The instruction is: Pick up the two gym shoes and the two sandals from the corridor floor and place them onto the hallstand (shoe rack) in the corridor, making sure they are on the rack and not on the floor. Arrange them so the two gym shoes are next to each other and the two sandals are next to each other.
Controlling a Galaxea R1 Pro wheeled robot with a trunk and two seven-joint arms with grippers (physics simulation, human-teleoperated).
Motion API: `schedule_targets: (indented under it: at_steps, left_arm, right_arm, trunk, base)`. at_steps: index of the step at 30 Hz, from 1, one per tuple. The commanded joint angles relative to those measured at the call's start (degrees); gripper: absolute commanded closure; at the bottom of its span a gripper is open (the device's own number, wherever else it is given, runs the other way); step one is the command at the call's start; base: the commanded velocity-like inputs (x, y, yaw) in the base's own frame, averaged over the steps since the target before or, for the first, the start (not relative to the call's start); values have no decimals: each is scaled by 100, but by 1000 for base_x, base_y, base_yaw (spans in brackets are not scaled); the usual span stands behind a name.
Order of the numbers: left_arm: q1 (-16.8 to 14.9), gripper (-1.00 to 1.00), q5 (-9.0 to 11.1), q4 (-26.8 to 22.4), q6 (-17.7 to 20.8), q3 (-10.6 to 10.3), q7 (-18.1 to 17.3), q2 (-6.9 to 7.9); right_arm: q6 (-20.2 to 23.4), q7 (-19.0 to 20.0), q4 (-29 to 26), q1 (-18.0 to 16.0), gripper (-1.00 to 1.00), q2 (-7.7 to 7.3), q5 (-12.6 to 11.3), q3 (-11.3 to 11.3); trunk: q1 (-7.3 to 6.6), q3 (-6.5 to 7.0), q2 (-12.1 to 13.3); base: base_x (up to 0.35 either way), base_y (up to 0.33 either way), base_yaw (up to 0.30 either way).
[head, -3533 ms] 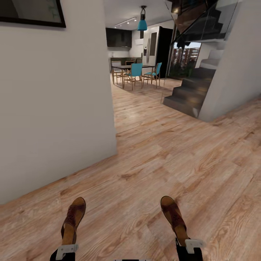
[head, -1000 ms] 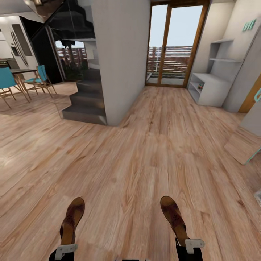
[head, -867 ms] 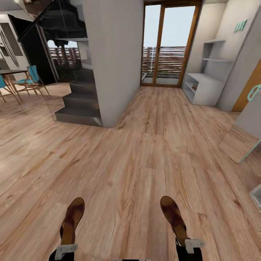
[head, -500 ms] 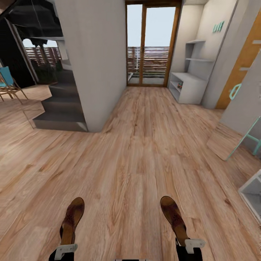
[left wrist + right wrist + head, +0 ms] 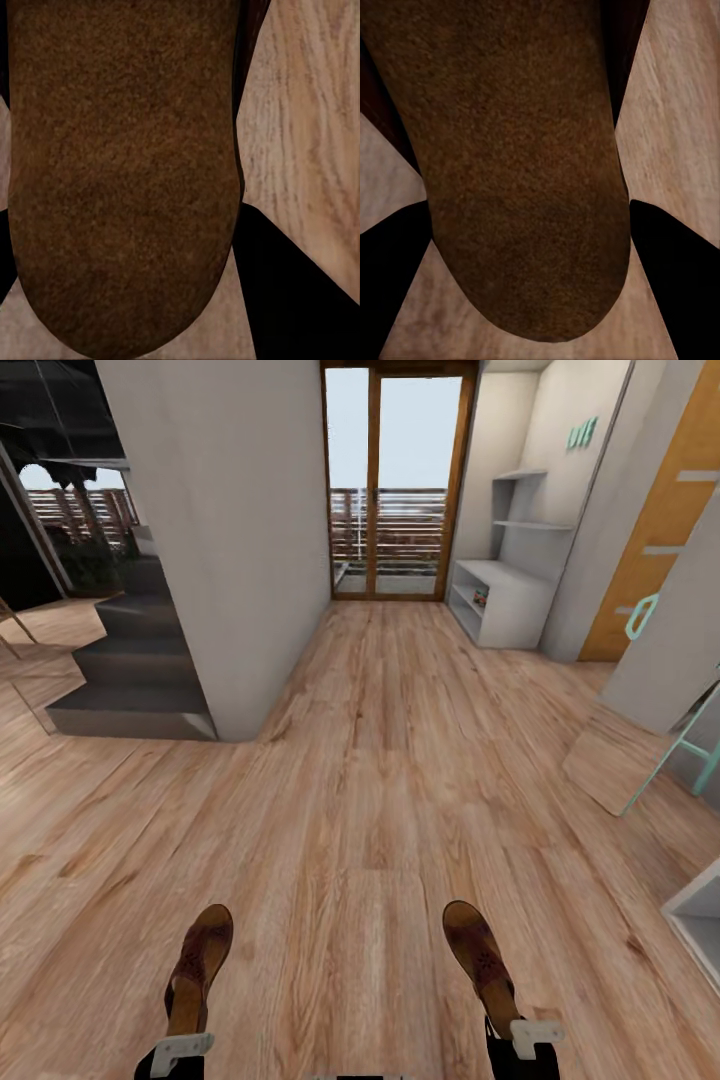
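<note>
A simulated hallway seen from the robot's head, looking forward and down. Low in the picture, each arm carries one dark brown sandal with its toe pointing ahead: the left gripper (image 5: 183,1046) is clenched on the heel end of the left sandal (image 5: 201,960), and the right gripper (image 5: 527,1036) is clenched on the heel end of the right sandal (image 5: 481,960). Both sandals hang above the corridor floor (image 5: 380,780), light wood-grain planks running toward a glass door (image 5: 390,485) at the far end. In each wrist view the brown insole of the held sandal (image 5: 124,172) (image 5: 521,165) lies close to the lens, with dark fingers (image 5: 300,300) (image 5: 675,277) at its sides and planks beyond. The hallstand (image 5: 500,600), a pale grey-white unit with a broad top, low open shelves and floating shelves above, stands well ahead against the right wall, just before the door. A small coloured object sits in its lower shelf, too small to identify. A grey wall (image 5: 215,540) and dark stairs (image 5: 120,680) lie on the left; an orange door (image 5: 660,530) is on the right. The gym shoes cannot be made out. The step in hand appears to be carrying the sandals to the hallstand. Doing it well likely means driving straight down the corridor, keeping both grips firm and level, then stopping squarely before the unit so the sandals can go down side by side.
</note>
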Motion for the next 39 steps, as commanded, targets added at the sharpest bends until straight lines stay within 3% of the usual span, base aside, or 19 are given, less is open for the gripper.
schedule_targets:
  at_steps: [1,33,39]
  left_arm:
    - [-6,100,-19,2,-19,50,-45,-3]
    - [-6,100,-20,2,-19,50,-36,5]
    - [-6,100,-20,2,-19,50,-36,6]
  right_arm:
    - [-16,-9,5,-4,100,-1,59,-45]
    - [-17,-16,11,-4,100,15,66,-42]
    - [-18,-16,13,-4,100,16,67,-45]
  trunk:
    - [2,-4,-2]
    - [2,-4,-2]
    - [2,-4,-2]
  base:
    - [339,63,-1]
    - [339,75,0]
    - [339,33,-158]
